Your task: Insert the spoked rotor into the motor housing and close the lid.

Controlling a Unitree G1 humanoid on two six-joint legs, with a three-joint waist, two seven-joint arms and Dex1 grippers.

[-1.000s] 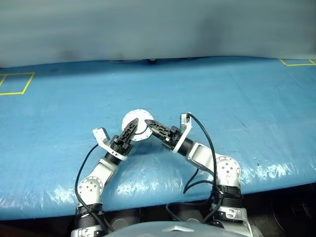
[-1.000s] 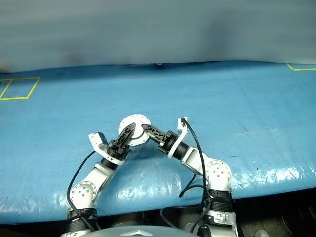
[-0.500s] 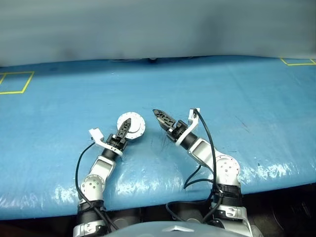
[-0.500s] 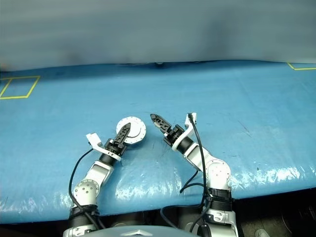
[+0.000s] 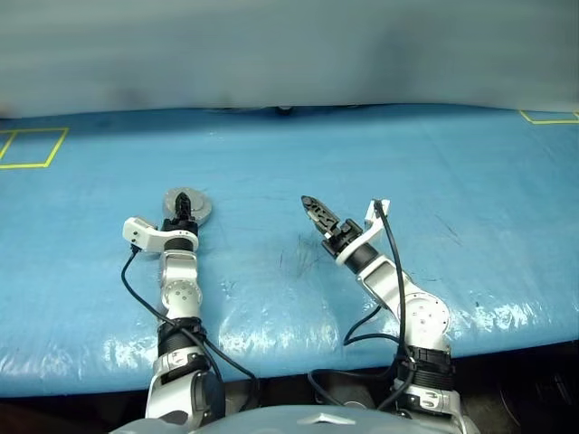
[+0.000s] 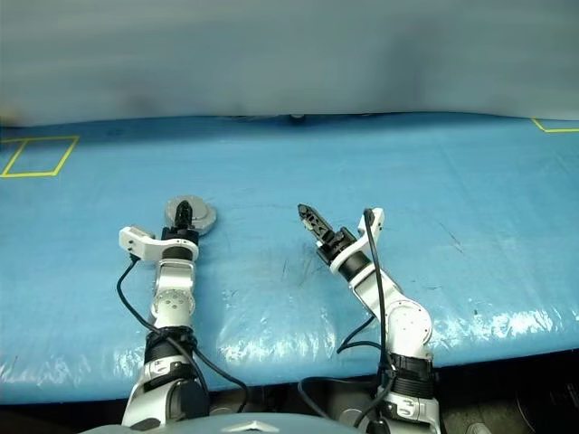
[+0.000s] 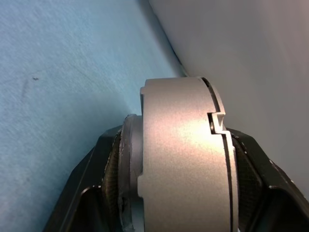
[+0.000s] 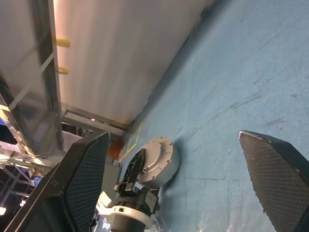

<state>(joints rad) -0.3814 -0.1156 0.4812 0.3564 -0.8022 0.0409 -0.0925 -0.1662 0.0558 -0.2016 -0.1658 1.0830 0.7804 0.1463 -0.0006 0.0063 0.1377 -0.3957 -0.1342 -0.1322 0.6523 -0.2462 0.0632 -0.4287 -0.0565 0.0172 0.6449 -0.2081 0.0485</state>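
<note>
Fingers (image 7: 99, 159) of our left gripper (image 5: 184, 204) clamp the closed motor housing (image 5: 187, 207) across its thickness, lid (image 7: 219, 159) seated with just a thin seam at the rim, out to our left over the blue table (image 5: 452, 181). Our right gripper (image 6: 308, 217) hangs wide open and empty, well apart. Rotor hidden, presumably inside. We judge the assembly done; setting it down remains.

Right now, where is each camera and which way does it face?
Head views: on the head, looking forward and down at the blue table; both arms show.
Left wrist view: along the left gripper, clamped on the closed housing.
Right wrist view: between the open right gripper fingers, toward the left gripper.
Shared: the housing shows in all views.
</note>
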